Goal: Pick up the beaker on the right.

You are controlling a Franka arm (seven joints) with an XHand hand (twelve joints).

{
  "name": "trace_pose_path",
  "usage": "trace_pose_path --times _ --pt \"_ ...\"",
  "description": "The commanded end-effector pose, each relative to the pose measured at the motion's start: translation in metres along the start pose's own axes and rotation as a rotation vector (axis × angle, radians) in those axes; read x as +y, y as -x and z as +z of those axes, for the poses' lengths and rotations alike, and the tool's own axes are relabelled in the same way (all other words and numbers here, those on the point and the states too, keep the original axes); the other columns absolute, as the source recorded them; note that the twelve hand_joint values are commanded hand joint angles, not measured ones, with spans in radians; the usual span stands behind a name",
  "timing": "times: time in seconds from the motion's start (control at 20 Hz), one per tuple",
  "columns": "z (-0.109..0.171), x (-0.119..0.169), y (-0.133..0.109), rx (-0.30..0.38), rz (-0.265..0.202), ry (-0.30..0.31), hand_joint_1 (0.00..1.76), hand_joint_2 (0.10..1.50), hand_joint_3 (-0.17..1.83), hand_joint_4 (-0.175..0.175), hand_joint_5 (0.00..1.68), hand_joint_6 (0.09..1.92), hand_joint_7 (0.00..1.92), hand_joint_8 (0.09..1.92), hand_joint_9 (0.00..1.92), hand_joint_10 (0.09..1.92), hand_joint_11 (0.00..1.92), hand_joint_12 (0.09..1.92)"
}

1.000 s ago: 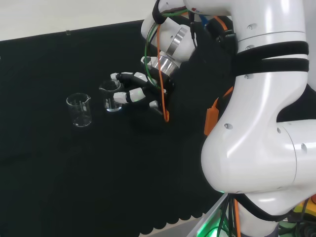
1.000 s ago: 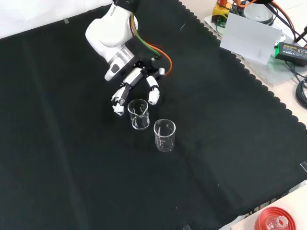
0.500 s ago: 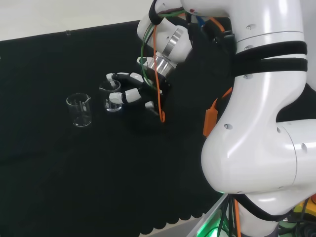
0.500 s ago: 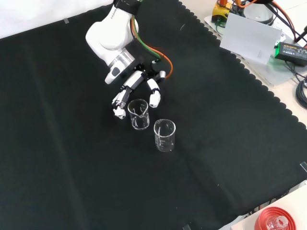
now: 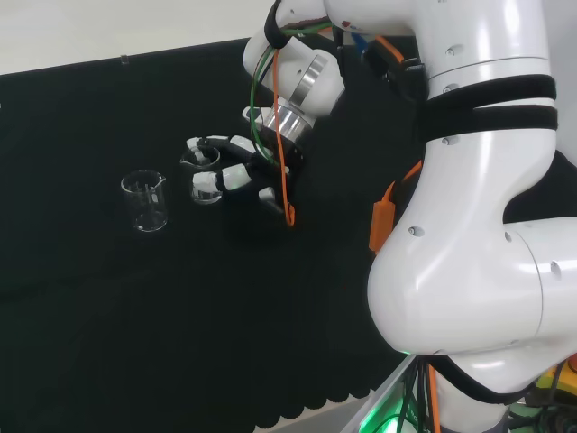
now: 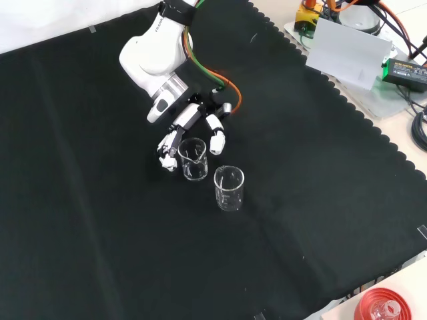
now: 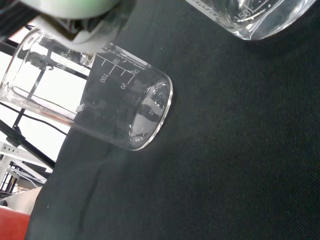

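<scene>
Robot hand spread wide, fingers flanking the nearer beaker to cage it before closing; second beaker just beyond.

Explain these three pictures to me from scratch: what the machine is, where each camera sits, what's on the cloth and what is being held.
The machine is a white robot arm ending in a black and white hand with fingers and a thumb. The head view looks over the arm from behind, the front view looks down from the opposite side, and the wrist view looks out past the palm. On the black cloth stand two clear glass beakers. The hand's fingers reach around the nearer beaker, which stands on the cloth; nothing is lifted yet. The other beaker stands apart, untouched.
</scene>
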State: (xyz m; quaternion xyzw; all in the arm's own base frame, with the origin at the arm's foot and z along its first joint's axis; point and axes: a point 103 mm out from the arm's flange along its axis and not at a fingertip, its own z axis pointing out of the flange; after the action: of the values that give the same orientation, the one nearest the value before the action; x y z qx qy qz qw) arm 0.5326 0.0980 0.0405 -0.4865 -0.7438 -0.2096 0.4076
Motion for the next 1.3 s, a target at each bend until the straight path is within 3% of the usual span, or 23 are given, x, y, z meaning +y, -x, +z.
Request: trace_pose_path --times 0.05,0.75,1.3 --pt "0.0039 0.0018 -0.0004 -0.001 -0.004 -0.011 0.89 0.49 0.69 -0.058 0.34 0.09 0.28 0.62 0.3 0.67 0.0 1.14" --pt "0.0023 0.0066 0.0016 0.015 0.017 0.039 0.97 0.52 0.67 -0.048 0.51 0.09 0.37 0.61 0.37 0.65 0.0 1.19" --pt "0.0048 0.0076 -0.0004 0.027 0.003 0.055 0.99 0.52 0.67 -0.048 0.58 0.18 0.42 0.6 0.41 0.62 0.0 1.24"
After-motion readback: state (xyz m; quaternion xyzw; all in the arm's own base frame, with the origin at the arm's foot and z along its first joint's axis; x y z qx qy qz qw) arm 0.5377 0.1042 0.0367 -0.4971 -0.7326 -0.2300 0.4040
